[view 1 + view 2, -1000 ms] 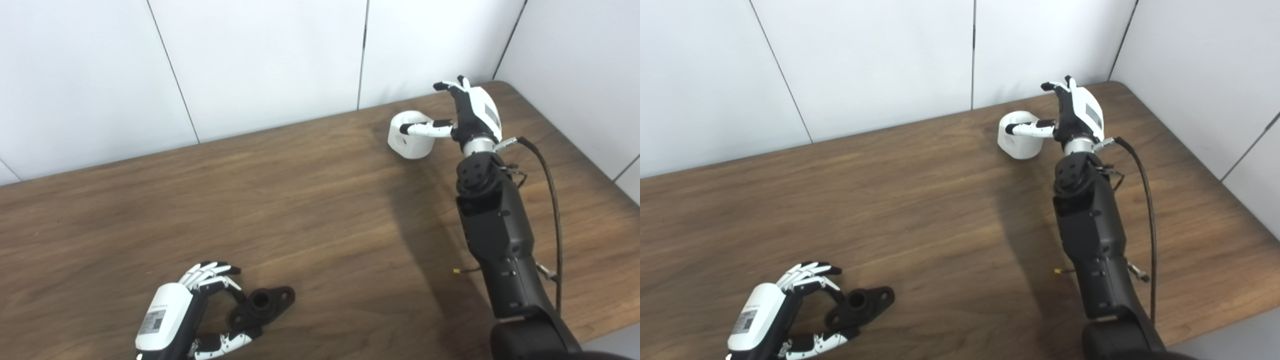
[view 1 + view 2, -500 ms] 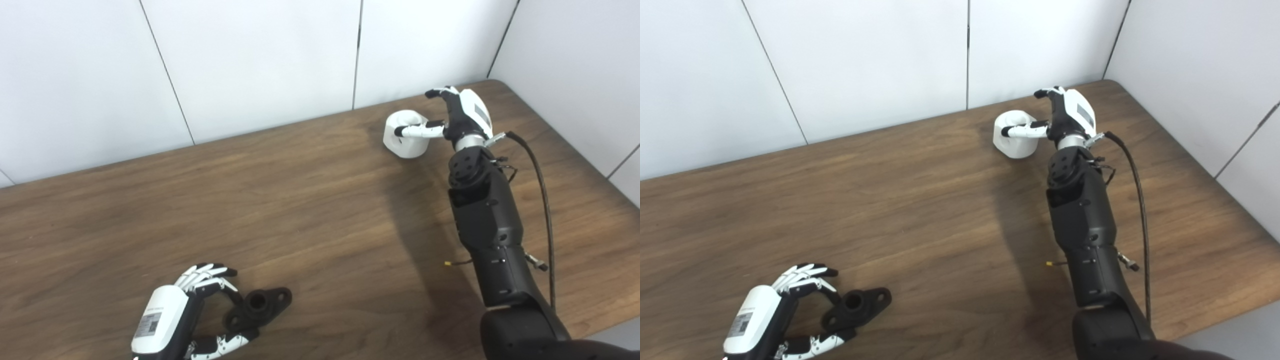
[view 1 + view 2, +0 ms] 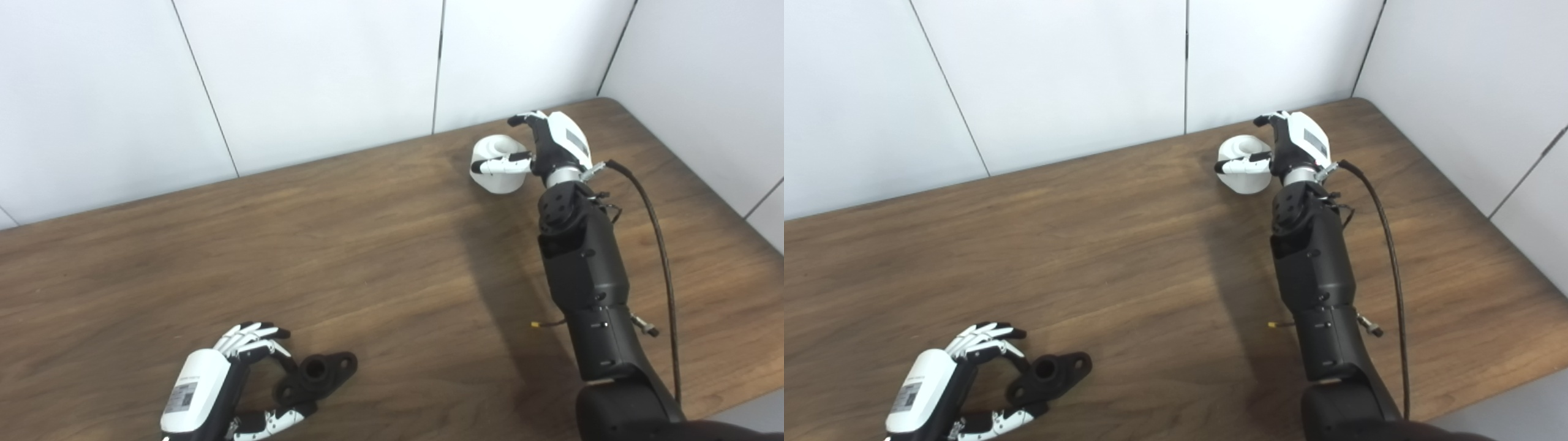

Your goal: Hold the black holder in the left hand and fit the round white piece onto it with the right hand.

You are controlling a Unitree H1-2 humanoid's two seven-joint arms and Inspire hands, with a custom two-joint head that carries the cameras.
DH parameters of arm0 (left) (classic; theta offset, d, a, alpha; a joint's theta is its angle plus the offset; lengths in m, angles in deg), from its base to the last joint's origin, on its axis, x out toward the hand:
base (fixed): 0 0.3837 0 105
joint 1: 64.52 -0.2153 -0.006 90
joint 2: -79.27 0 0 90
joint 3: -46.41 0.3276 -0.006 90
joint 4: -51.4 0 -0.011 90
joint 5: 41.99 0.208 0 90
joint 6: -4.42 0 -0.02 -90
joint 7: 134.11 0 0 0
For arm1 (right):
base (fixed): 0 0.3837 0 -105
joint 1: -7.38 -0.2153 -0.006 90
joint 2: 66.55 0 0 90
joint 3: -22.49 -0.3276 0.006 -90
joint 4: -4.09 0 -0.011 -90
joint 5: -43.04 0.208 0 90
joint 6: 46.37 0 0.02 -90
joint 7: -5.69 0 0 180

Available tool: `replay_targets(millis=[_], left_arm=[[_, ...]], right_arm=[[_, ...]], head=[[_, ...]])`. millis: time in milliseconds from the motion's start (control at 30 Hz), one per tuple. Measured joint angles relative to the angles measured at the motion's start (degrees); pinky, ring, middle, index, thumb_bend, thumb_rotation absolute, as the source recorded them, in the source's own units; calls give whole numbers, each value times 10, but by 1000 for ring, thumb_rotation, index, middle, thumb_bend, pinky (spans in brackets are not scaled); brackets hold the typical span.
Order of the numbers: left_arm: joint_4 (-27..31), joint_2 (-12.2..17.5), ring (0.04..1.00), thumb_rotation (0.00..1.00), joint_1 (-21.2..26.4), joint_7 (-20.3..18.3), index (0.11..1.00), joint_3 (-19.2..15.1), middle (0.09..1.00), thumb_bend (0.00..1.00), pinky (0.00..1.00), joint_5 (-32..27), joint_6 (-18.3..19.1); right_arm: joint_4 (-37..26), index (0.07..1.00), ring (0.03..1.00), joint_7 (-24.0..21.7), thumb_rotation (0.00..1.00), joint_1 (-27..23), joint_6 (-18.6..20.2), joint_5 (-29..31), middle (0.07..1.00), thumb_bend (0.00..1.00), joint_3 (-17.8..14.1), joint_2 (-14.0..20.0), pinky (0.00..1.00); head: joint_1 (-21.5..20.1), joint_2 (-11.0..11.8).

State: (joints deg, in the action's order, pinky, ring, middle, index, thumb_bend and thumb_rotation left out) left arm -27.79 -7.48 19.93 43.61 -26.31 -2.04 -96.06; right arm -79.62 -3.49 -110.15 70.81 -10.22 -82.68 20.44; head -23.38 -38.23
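Observation:
The black holder (image 3: 320,373) lies on the wooden table (image 3: 367,257) near its front left. My left hand (image 3: 211,383) is beside its left end, with fingers curled over that end and the thumb under it, touching it. The round white piece (image 3: 497,174) is at the far right of the table and stands upright. My right hand (image 3: 551,142) is open around it: the thumb lies across its front and the fingers curve behind its top. It also shows in the right eye view (image 3: 1240,177).
White wall panels stand along the back and right edges of the table. A black cable (image 3: 658,245) runs beside my right forearm. The table's right corner (image 3: 612,104) is just behind the right hand.
The right hand has moved a little left and closed in on the white piece, which still stands upright. The camera shifted slightly early on. The left hand and the holder have not moved.

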Motion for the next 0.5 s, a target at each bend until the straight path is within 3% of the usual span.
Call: replay_targets(millis=[300, 500], left_arm=[[2, -1, 837, 42, 0, -1, 486, -1, 766, 519, 870, 0, 0], [4, -1, 839, 42, 0, -5, 486, -2, 770, 518, 878, 1, 1]], right_arm=[[24, 792, 954, 0, 348, 0, 0, -1, 904, 888, -3, 2, 878], [33, 794, 951, 11, 344, 0, 0, -1, 902, 893, -12, 5, 851]], head=[[-1, 1], [-4, 3]])
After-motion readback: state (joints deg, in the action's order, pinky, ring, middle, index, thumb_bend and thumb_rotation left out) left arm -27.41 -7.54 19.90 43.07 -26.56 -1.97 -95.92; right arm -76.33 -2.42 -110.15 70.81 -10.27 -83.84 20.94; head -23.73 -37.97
